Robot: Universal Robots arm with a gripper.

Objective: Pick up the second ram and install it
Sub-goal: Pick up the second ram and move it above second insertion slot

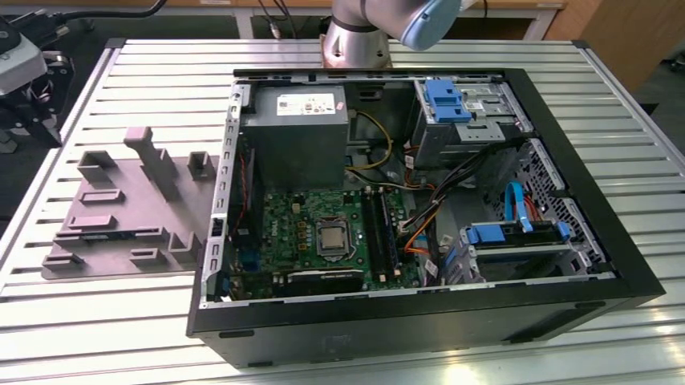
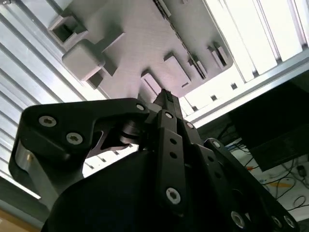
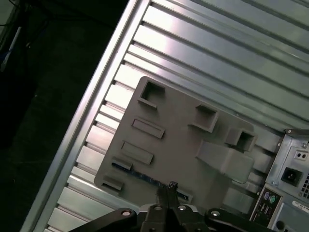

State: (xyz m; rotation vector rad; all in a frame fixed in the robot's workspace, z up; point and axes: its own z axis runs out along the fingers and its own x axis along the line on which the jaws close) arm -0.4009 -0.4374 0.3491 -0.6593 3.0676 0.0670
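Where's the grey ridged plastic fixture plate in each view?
Exterior view: grey ridged plastic fixture plate on the exterior view's left, beside the black computer case.
First wrist view: fixture plate beyond the gripper.
Second wrist view: fixture plate beyond the gripper.
Shared landmark: the ribbed metal table beneath it.

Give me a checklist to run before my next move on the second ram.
1. Second ram is in the grey fixture plate: ok, it stands on edge in its slot.
2. Pincer is lined up with the stick: ok in the first wrist view, and it looks clear of the stick.
3. Pincer is open for a grasp: not ok, it is closed and holds nothing.
4. Computer case is open: ok, the motherboard is exposed.
5. A memory slot is free: cannot tell.
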